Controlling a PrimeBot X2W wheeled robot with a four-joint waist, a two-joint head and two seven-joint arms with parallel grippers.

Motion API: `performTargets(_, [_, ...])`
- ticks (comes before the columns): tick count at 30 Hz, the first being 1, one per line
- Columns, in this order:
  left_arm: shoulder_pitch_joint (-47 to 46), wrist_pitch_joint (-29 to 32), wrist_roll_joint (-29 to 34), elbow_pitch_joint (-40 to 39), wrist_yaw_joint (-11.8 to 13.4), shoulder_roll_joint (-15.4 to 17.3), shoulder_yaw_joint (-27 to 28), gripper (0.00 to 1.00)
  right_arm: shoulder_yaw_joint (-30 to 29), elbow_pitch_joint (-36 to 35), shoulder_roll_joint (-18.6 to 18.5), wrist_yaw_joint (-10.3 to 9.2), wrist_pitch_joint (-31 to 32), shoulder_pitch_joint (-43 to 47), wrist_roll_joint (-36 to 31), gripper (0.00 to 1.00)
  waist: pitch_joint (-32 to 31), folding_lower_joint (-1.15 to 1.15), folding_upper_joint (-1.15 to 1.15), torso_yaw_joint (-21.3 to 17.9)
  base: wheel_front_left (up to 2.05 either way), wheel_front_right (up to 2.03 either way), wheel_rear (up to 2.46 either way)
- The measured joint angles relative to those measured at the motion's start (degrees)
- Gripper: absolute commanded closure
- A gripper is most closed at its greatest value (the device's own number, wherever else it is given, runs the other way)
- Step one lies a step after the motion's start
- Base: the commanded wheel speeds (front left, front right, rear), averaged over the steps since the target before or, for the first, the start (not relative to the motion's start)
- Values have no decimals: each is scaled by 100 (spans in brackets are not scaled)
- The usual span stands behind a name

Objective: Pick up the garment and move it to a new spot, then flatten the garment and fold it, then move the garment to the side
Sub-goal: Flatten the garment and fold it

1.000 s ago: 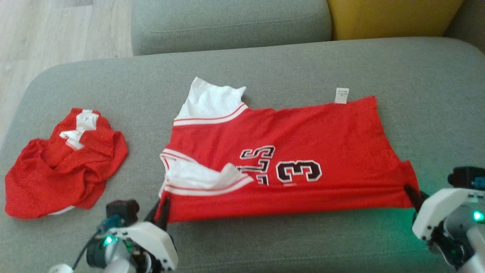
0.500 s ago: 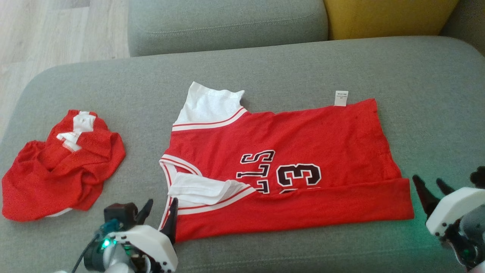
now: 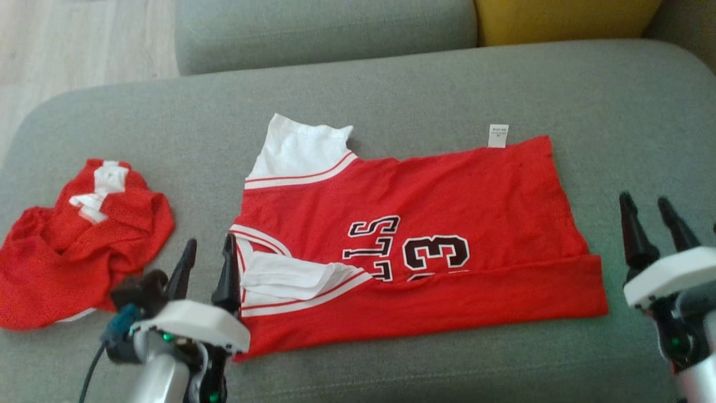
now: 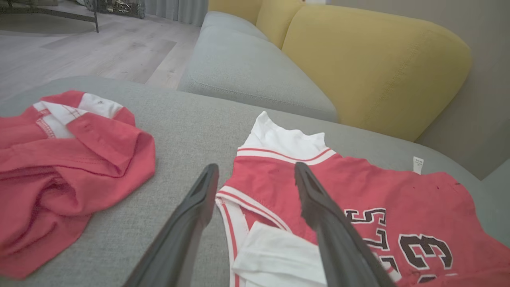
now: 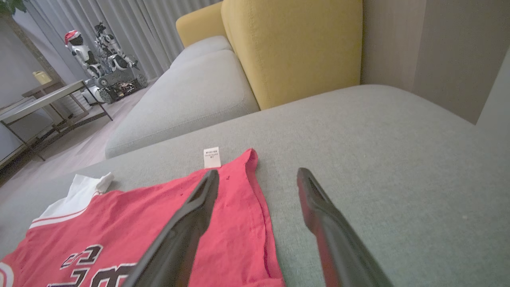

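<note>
The garment (image 3: pixel 419 201) is a red jersey with white sleeves and a black number 3. It lies spread on the grey sofa seat (image 3: pixel 391 89), with its near edge folded up over the front in a long band. My left gripper (image 3: pixel 210 246) is open at the jersey's left edge, nothing between its fingers. In the left wrist view the gripper (image 4: pixel 255 167) straddles the striped edge of the jersey (image 4: pixel 378 187). My right gripper (image 3: pixel 644 201) stands open just right of the jersey's hem. In the right wrist view the gripper (image 5: pixel 258 172) hovers over the edge of the jersey (image 5: pixel 139 211).
A second red and white garment (image 3: pixel 84 240) lies crumpled at the seat's left end, close to my left arm. A grey cushion (image 3: pixel 324 28) and a yellow cushion (image 3: pixel 559 19) stand behind. Wooden floor (image 3: pixel 84 39) lies past the left edge.
Both grippers have opened and let go of the jersey's near corners, then lifted away from the cloth. The near edge now lies folded over the front. The head camera has shifted slightly.
</note>
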Motion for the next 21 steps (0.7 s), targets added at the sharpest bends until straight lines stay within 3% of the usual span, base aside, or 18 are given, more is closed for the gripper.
performTargets(4, [-320,-5,16,14,-26,3,-12,0,35,-131,71,0,-176,-328,-204,0,238,0,0,-68,0,0,0])
performTargets(12, [-1518,381,114,345,-326,142,-143,0,394,-157,196,0,-229,-1144,-471,0,810,0,0,-288,0,0,0])
performTargets(21, [-3393,1278,268,1221,-721,657,-289,0,875,36,348,0,-369,-2084,-623,0,1588,2,0,-708,0,0,0])
